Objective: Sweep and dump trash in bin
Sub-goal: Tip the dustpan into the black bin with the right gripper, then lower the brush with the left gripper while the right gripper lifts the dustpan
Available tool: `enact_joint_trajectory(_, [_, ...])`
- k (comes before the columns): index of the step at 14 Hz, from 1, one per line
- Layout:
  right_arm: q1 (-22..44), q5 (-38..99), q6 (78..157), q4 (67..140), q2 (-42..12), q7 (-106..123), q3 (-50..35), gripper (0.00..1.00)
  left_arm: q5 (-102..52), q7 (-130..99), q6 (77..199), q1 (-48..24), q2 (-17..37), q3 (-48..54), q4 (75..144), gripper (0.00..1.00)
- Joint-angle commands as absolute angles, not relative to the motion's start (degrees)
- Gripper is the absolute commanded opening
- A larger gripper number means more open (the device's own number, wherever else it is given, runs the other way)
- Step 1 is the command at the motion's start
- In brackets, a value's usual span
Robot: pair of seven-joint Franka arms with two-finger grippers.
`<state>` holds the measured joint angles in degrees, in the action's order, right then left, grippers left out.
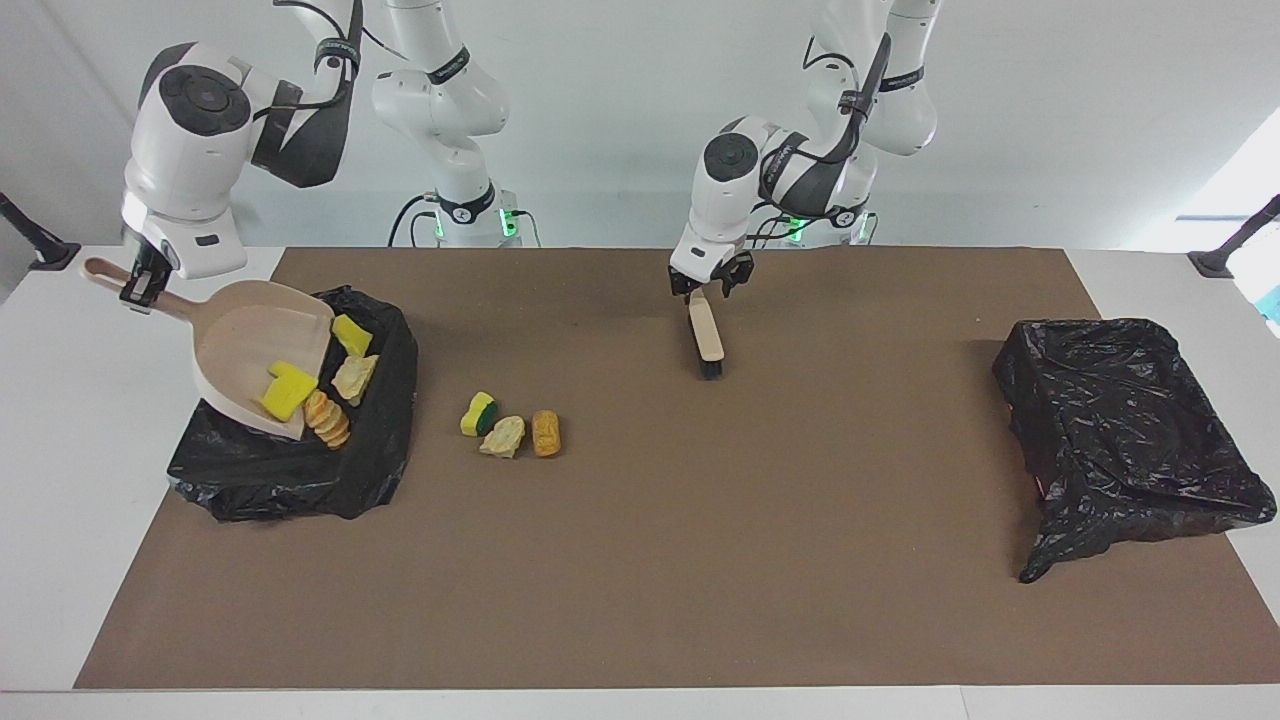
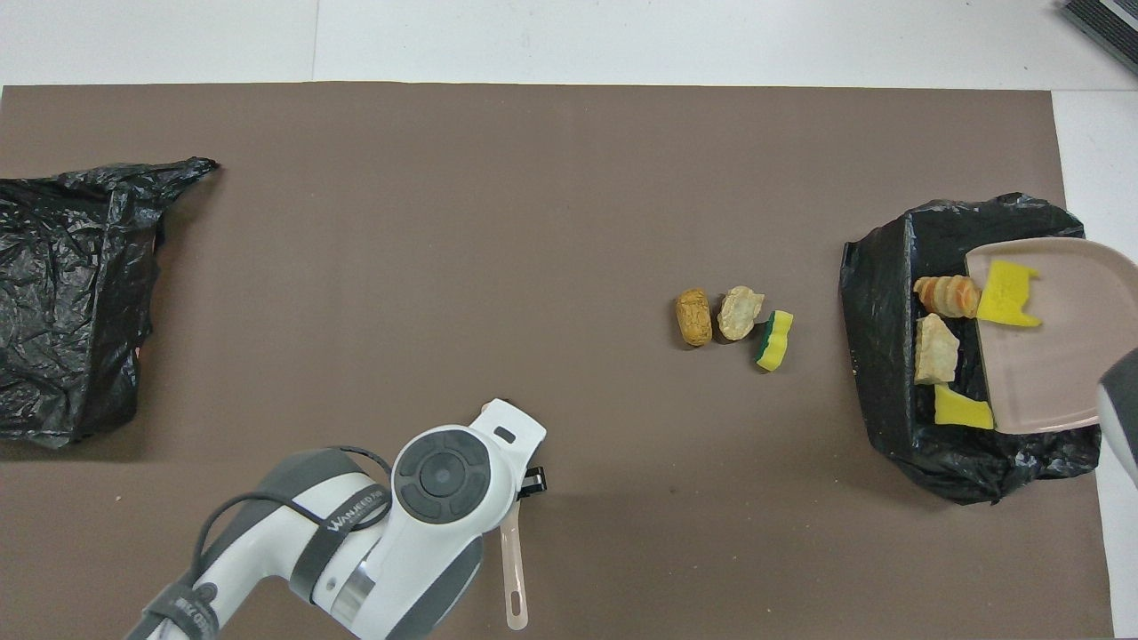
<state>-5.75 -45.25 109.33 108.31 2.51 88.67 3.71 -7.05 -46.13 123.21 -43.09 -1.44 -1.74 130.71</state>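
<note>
My right gripper is shut on the handle of the beige dustpan, which is tilted over the black-lined bin at the right arm's end. One yellow sponge piece lies at the pan's lip; three scraps lie in the bin. In the overhead view the pan covers part of this bin. Three scraps lie together on the mat beside the bin, also seen from overhead. My left gripper is letting go of a brush whose bristles are at the mat.
A second black-lined bin stands at the left arm's end of the table, also in the overhead view. The brown mat covers most of the white table. The brush's handle end sticks out under the left arm.
</note>
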Motion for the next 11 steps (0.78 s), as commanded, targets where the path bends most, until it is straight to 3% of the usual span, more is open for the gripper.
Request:
enact_joint_trajectory(1, [-1.3,-52.3,105.8,108.7,3.9,89.6,3.5,0.0,-6.3,-43.7,123.1,-37.8,3.1,-1.5,124.5,1.0])
enact_joint_trajectory(6, [2.5,-58.0,100.6,108.8,4.4,89.0,3.2,0.0,-6.3,-30.3,118.3,-28.9,11.5,-1.5,109.8,1.0])
enact_joint_trajectory(11, [7.1,-61.4,93.3,109.2,5.6,84.5,3.0,0.0,-6.3,-16.7,110.6,-18.4,9.6,-2.2,104.9,1.0])
